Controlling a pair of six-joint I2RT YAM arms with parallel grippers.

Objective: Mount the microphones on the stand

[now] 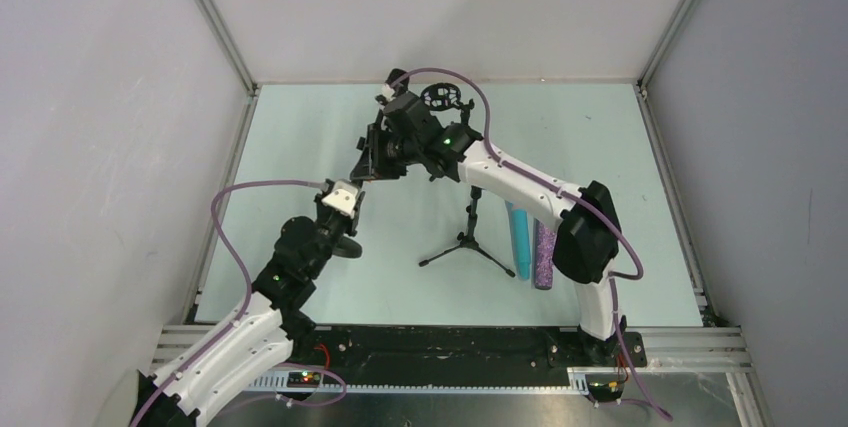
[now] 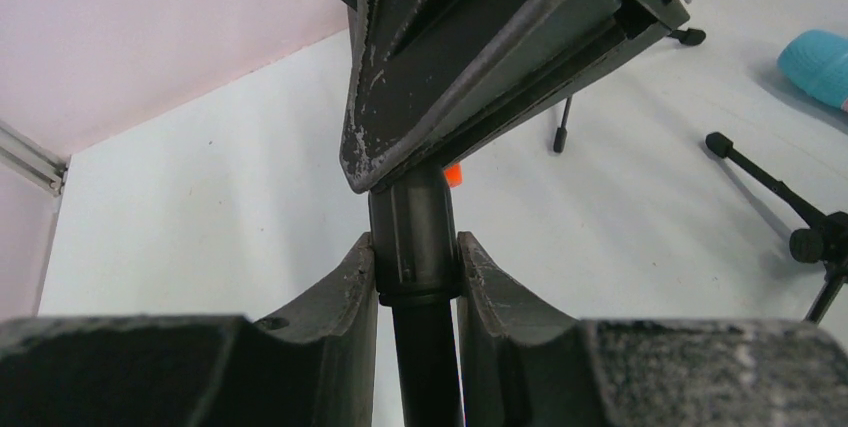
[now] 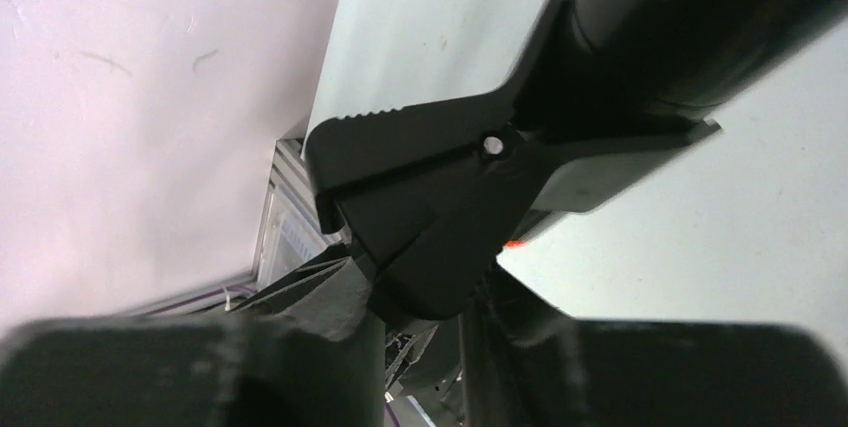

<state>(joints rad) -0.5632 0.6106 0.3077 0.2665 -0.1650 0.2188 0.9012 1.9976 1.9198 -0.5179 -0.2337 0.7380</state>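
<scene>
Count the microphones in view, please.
3. The cyan microphone and the purple microphone lie side by side on the table; the black microphone is held in the clip of a stand.

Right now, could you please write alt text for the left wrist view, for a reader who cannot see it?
The left pincer grips the black pole of a stand between its two fingers, directly under a scuffed dark wedge-shaped part that points down from the top. Behind, on the pale table, are thin black stand legs and the end of a cyan microphone.
</scene>
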